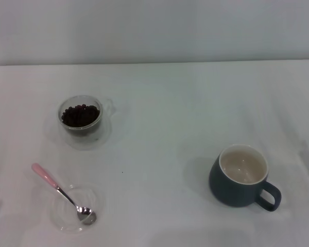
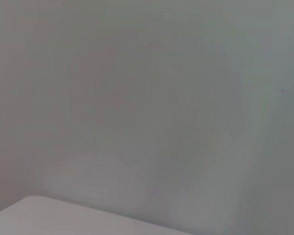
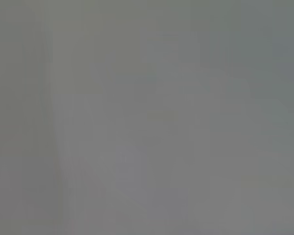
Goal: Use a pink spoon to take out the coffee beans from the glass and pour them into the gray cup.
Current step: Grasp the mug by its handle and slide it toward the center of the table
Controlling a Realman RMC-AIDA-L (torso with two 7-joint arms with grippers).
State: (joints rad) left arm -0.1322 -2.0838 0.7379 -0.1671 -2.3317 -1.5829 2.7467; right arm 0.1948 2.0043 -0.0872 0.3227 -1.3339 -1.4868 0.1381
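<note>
1. Spoon sits nearest the robot on its left, silver bowl resting in a shallow clear dish and pink handle poking out over the rim, angled up and away. Nothing's touching it, so the task looks like it hasn't started.
2. Cup is a bit farther back on the right, upright, loop handle pointing toward the near right, cream inside with no beans in it.
3. Glass is farthest back on the left, well apart from the cup, with the beans heaped close to the rim.
4. Neither gripper shows up in any view; both wrist cams just see blank surface, so can't tell if the fingers are apart or together.
5. Stuff that could go wrong: the slim handle lies low, so a grab might slip or drag the light dish along. The glass is small and full, so digging in could tip it or flick beans out. Long carry over to the cup means a tilted spoon drops beans on the table.
</note>
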